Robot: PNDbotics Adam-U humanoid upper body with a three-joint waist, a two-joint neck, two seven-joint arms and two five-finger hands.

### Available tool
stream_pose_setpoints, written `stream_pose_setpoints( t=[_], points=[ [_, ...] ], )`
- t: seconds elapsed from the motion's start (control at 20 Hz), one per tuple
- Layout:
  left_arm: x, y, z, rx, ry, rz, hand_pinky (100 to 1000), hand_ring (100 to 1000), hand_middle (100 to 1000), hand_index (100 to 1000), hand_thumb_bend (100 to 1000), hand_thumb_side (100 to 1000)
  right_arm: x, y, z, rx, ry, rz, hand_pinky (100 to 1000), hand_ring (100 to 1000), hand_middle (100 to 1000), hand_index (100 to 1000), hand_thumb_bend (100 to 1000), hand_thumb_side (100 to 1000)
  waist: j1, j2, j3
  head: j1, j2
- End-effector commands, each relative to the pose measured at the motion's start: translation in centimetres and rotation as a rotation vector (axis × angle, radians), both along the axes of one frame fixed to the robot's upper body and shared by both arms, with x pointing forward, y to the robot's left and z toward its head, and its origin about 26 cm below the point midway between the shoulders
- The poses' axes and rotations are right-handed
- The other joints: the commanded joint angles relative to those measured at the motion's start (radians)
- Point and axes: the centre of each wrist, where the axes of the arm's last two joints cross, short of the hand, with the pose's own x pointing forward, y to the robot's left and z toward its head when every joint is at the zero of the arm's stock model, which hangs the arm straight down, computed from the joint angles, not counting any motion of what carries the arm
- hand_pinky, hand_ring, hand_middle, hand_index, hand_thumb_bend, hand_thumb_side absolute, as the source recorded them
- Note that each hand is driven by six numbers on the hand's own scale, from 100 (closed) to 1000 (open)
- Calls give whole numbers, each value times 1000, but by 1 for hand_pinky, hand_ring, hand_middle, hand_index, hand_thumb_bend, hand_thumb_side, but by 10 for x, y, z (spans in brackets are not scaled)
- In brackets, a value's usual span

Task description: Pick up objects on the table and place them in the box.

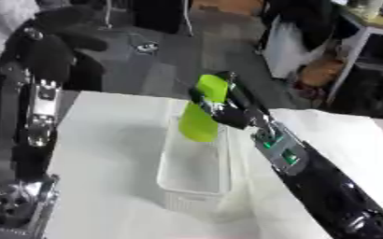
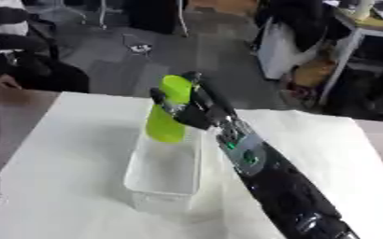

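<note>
Writing or brand marks cannot be read on anything in the left eye view; the only marking is a small green patch on the right forearm. In that view the right hand (image 1: 221,103) reaches in from the lower right over the white table (image 1: 105,154), its fingers (image 1: 201,100) curled round a lime-green object (image 1: 201,112), a smooth rounded thing whose upper part is clasped while its lower part hangs free. The object sits above the far end of the clear plastic box (image 1: 196,172), just over the rim and not resting on the floor of the box. The box stands near the middle of the table with its long side running near to far. The left arm rises along the left edge, and its hand is not clearly shown, so the state of its fingers cannot be told. In the right eye view the same hand shows its thumb and fingers closed on the green object from the right, with the object tilted a little and its rounded lower end over the far end of the box.
</note>
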Motion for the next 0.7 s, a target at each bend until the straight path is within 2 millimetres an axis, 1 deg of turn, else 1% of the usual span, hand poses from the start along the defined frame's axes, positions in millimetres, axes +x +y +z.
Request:
stream_pose_setpoints(
  t=[0.05,0.35,0.4,0.7],
  points=[
    [-3,3,6,1,-26,9,483,604,753,823,218,928,1,-11,11,-1,-27,-19,100,100,100,213,100,800,10,-13,-5,8,-4],
    [-3,4,5,6,-22,13,483,604,753,823,217,929,1,-11,9,-18,-28,-13,100,100,100,222,100,835,14,-13,-10,5,-5],
    [-3,4,5,6,-22,13,483,604,753,823,217,929,1,-11,9,-20,-29,-13,100,100,100,219,100,815,14,-13,-10,5,-5],
    [-3,3,6,5,-24,10,483,604,753,823,217,929,2,-10,5,-21,-16,-12,100,100,100,220,100,812,13,-12,-8,8,-5]
  ],
)
